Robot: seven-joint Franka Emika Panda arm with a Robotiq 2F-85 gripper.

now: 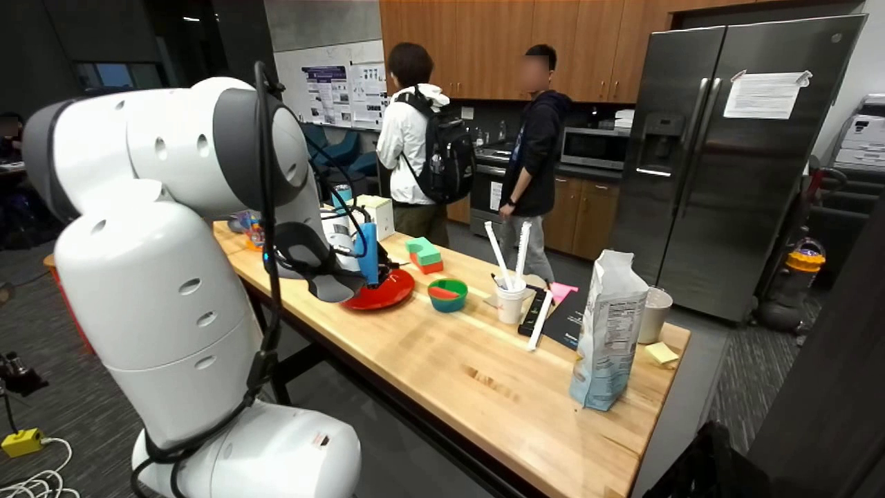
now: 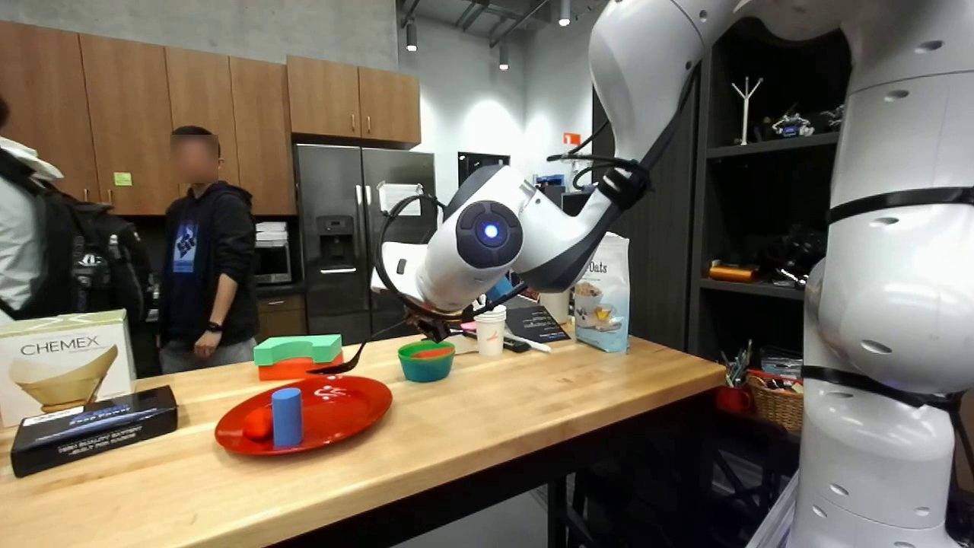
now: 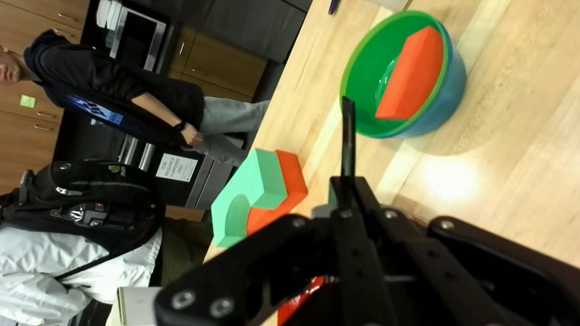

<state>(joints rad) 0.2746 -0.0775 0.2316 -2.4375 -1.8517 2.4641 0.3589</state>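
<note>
My gripper [image 3: 352,185] is shut on a thin black utensil [image 3: 348,136], whose handle passes between the fingertips. In an exterior view its curved, spoon-like head [image 2: 335,370] hangs near the back rim of a red plate [image 2: 342,415]. A blue cylinder [image 2: 287,418] stands upright on that plate beside a rounded red object [image 2: 257,423]. Close to the gripper [image 2: 435,329] is a bowl [image 3: 368,86], green inside and blue outside, with a red block [image 3: 413,74] leaning in it. A green arched block [image 3: 272,181] rests on a red block [image 3: 293,179] nearby.
A Chemex box [image 2: 68,358] and a black box [image 2: 95,430] stand at one end of the table [image 2: 472,426]. Toward the other end are a white cup with straws [image 1: 510,304], an oats bag [image 1: 608,332] and a mug [image 1: 653,315]. Two people stand behind the table.
</note>
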